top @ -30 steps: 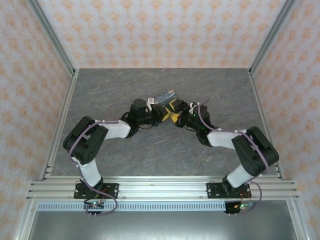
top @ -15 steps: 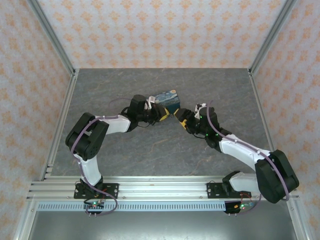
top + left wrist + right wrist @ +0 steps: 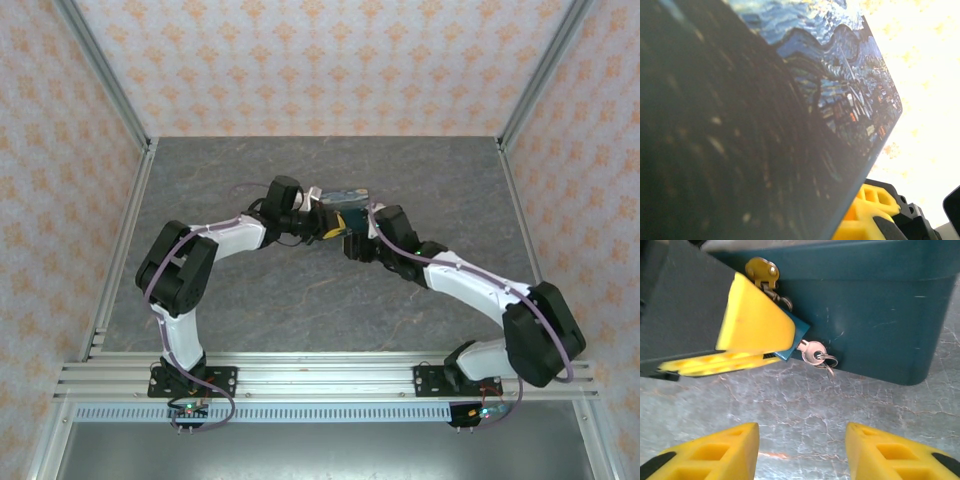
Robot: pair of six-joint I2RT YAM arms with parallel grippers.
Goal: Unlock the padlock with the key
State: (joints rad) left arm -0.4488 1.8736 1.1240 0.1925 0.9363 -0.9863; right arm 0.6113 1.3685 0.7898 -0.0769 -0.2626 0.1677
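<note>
Right fingers are hanging spread wide apart, both yellow tips at the near edge of the right wrist view with bare grey tabletop showing between them. They are touching nothing and are pointing at the front of a dark teal tin.

Left fingers are coming in from the left and are pressing together on the padlock, covering most of it (only one teal-blue corner is poking out past the yellow tips). The padlock is hanging against the front wall of the tin, just under a small gold hasp.

Sticking out of the padlock to the right is the key, pale and silvery, its round head lying just beside the tin wall. A thin wire ring is dangling from the head. The key is sitting well apart from the right fingers, with open tabletop between them.

From above, the two arms are meeting near the middle of the tabletop, the left one reaching in from the left and the right one from the right. The tin is being held up just beyond their tips on the far side. Up close in the left wrist view, the tin's painted lid is crossing the frame at a slant (swirling blue sky and a dark tree).
</note>
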